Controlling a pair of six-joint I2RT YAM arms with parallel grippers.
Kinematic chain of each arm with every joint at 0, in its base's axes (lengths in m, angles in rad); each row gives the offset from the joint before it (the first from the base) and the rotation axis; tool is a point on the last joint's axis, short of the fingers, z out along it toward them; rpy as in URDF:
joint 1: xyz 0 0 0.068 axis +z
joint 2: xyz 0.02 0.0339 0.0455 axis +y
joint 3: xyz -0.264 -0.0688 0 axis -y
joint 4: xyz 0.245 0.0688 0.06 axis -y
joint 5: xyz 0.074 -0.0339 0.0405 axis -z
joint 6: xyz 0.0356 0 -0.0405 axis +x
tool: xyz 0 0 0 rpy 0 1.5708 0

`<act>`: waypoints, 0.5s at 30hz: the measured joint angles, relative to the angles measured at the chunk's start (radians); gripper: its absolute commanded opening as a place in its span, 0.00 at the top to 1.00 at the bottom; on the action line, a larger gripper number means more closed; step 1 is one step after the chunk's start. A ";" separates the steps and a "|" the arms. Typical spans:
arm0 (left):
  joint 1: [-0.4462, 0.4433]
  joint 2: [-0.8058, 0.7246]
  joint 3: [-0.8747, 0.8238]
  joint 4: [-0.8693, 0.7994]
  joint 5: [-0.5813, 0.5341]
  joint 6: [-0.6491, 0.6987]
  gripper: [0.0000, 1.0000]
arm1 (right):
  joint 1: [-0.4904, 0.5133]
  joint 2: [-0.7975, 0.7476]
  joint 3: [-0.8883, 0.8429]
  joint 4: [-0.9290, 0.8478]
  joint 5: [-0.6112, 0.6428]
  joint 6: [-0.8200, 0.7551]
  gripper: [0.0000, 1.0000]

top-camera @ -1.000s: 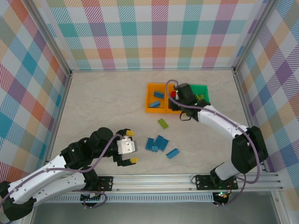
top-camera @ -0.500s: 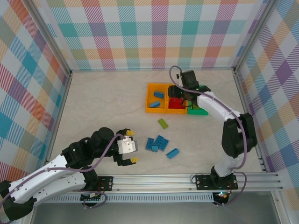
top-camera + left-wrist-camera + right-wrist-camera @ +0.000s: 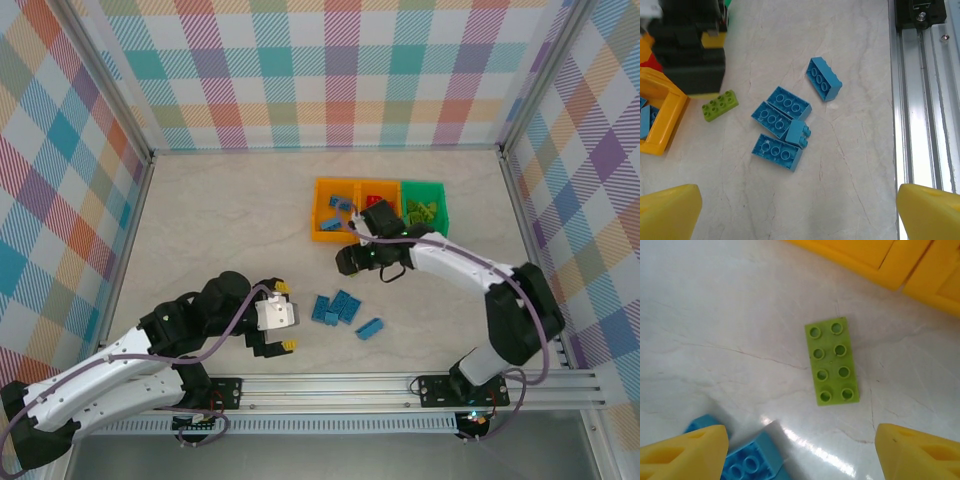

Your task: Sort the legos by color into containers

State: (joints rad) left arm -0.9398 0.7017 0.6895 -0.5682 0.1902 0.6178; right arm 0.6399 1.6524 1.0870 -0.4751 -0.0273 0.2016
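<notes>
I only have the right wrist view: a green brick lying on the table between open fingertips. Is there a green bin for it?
Observer: Yes, a green bin stands right of two orange bins.
Operator: How many blue ones are loose?
Observer: Five blue bricks lie on the table.
Operator: And the other arm?
Observer: The left gripper is open and empty, left of them.

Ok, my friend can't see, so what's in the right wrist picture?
A green lego lies flat, studs up, on the pale table, just ahead of the open right gripper with yellow tips. Blue legos poke in at bottom left, orange bins at top right.
</notes>
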 measured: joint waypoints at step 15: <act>0.000 -0.022 0.000 0.000 -0.008 0.000 0.00 | 0.025 0.234 0.105 -0.023 0.155 -0.064 0.58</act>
State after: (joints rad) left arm -0.9398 0.6796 0.6895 -0.5686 0.1825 0.6182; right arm 0.6647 1.8866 1.1923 -0.4976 0.1276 0.1375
